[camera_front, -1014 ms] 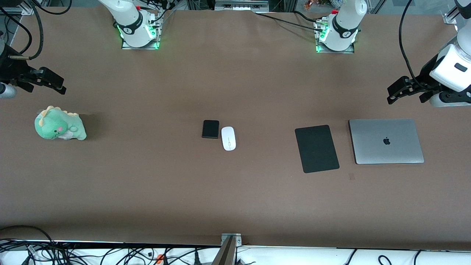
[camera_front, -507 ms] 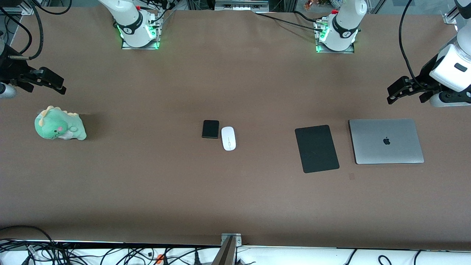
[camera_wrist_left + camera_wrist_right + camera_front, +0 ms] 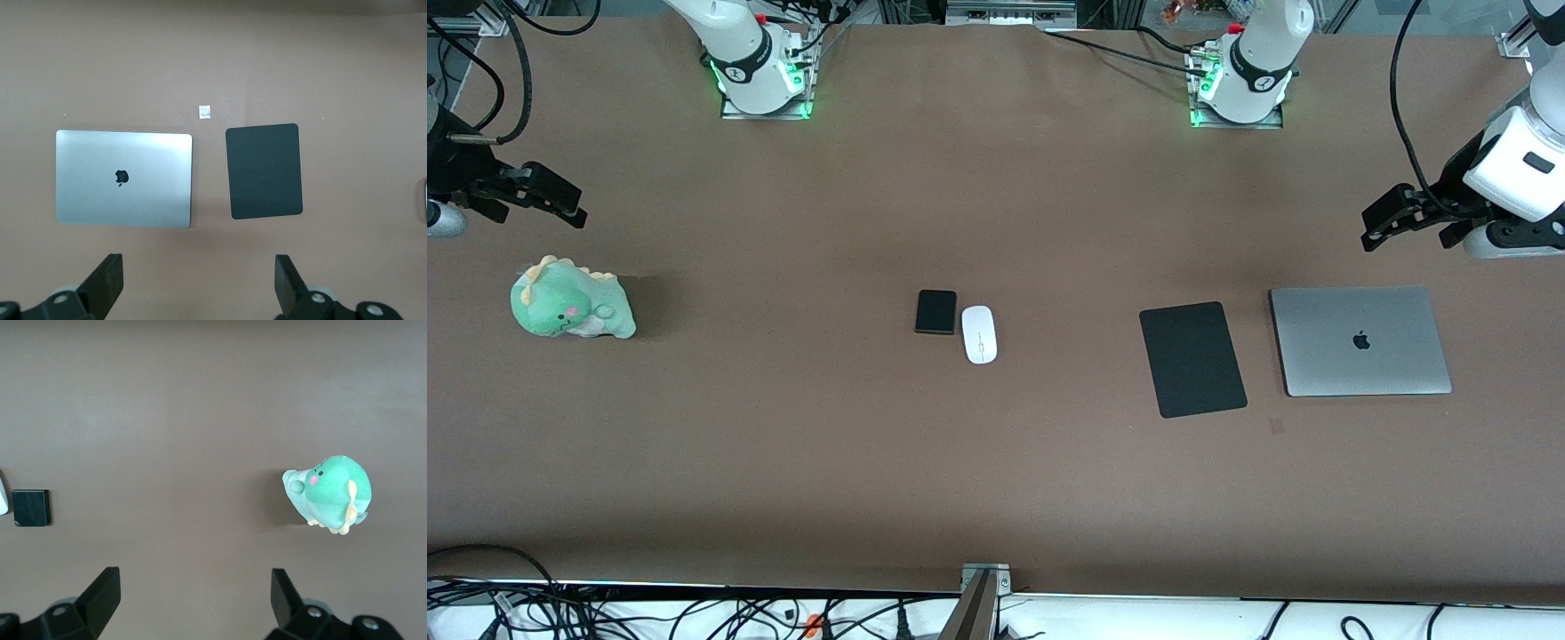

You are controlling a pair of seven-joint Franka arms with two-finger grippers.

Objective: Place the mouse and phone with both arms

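Nothing on the bench [image 3: 996, 480] had shifted since the earlier frames. Both claws hung where they had been, fingers spread apart and empty. The left claw [image 3: 1392, 218] hovered over bare bench beside the silver laptop [image 3: 1360, 340], with the black mouse pad [image 3: 1192, 358] next to that. The right claw [image 3: 547, 197] waited over bare bench by the green plush dinosaur [image 3: 571, 310]. Well apart from either claw, the white mouse [image 3: 979, 333] lay just beside the black phone [image 3: 935, 312] mid-bench, the phone toward the right arm's end.
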